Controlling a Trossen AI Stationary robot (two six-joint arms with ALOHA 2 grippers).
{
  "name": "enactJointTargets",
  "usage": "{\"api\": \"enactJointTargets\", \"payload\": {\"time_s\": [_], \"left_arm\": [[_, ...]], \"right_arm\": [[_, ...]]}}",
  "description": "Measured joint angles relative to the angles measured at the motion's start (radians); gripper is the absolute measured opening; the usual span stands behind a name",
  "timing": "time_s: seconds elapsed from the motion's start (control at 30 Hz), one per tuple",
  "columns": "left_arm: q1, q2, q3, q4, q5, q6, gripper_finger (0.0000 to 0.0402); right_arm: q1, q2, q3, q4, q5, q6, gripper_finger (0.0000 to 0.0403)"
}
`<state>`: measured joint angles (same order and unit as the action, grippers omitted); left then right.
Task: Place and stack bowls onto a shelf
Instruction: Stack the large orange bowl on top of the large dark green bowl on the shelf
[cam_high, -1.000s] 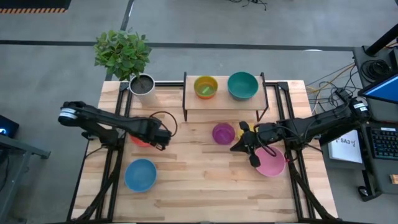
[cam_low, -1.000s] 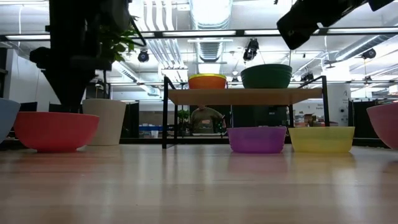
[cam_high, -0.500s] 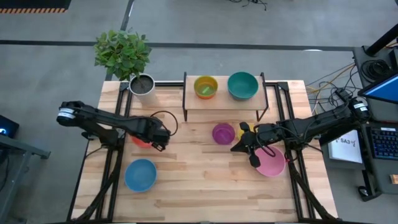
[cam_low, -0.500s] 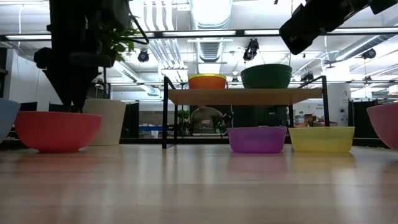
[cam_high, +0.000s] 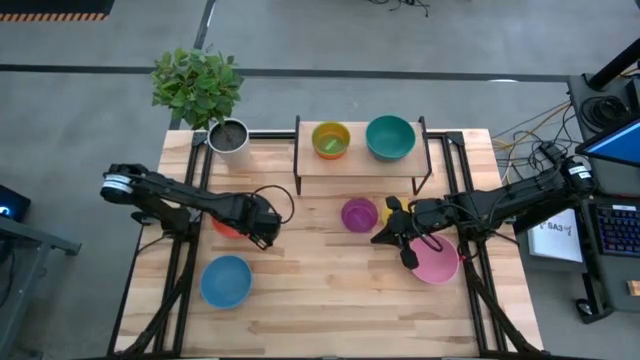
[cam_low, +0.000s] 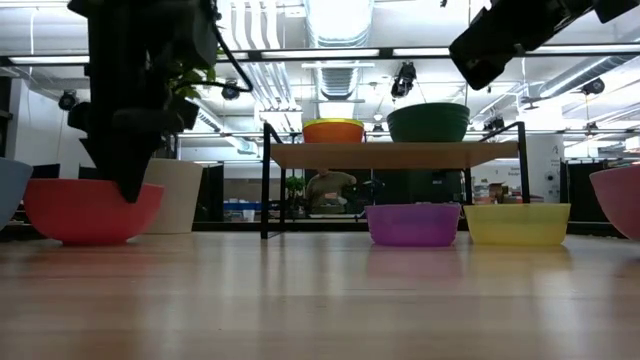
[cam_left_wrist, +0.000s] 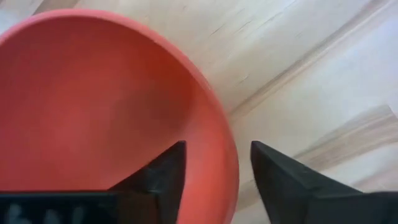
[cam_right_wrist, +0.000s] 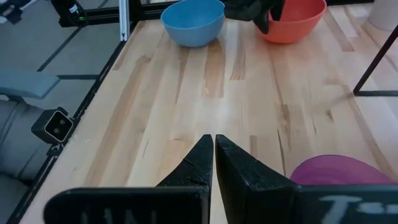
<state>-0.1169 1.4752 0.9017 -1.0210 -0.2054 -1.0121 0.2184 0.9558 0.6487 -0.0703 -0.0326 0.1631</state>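
Straddling the right rim of the red bowl (cam_left_wrist: 93, 106) with my left gripper (cam_left_wrist: 214, 171), fingers parted, one inside and one outside the wall, not clamped. Red bowl sits on the table (cam_high: 310, 290) left of centre, blue bowl (cam_high: 226, 280) nearer, on the left. My right gripper (cam_right_wrist: 214, 163) hovers right of centre, fingers pressed together, holding nothing, between purple bowl (cam_high: 359, 214) and pink bowl (cam_high: 435, 262); yellow bowl (cam_low: 517, 223) just right of purple. Shelf (cam_high: 360, 161) at the far edge carries teal bowl (cam_high: 390, 137) and orange bowl (cam_low: 333, 131) stacked with another.
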Motion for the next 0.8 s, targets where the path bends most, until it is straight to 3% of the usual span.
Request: {"api": "enactJointTargets", "payload": {"time_s": [0.2,0.27,0.5,0.8], "left_arm": [[0.000,0.030,0.003,0.006,-0.005,0.008,0.0034],[0.000,0.033,0.003,0.007,-0.005,0.005,0.0010],[-0.008,0.030,0.040,0.000,-0.005,0.065,0.0002],[-0.093,0.032,0.287,0.002,-0.007,0.548,0.0000]], "right_arm": [[0.045,0.000,0.000,-0.020,0.002,0.026,0.0009],[0.068,0.000,0.000,-0.022,0.004,0.039,0.0009],[0.157,0.000,-0.004,-0.021,0.008,0.067,0.0009],[0.265,-0.045,-0.029,0.001,0.101,0.058,0.0009]]}}
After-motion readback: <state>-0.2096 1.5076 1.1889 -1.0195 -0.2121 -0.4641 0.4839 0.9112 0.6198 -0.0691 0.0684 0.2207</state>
